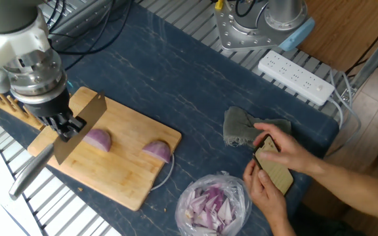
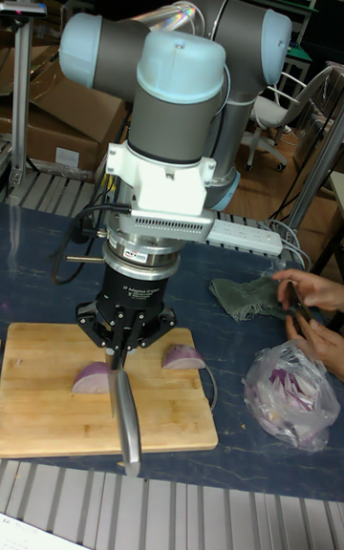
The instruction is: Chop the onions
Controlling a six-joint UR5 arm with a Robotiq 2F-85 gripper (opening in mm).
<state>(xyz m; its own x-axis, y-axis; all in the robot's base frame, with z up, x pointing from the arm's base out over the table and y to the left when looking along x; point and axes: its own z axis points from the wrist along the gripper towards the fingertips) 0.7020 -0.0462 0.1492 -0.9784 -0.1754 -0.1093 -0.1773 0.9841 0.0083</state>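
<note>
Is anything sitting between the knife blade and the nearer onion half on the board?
Nothing visible does. The gripper holds the knife right beside the nearer onion half; only bare cutting board surrounds it. The other onion half lies apart.

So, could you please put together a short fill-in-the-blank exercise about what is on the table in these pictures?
1. The gripper is shut on the blade of a ____.
2. The number of onion halves lying on the wooden cutting board is ____.
3. The chopped onion bits sit in a clear plastic ____, off the board.
4. The person's hands hold a small flat object beside a crumpled grey ____.

Missing words: knife; two; bag; cloth
</note>
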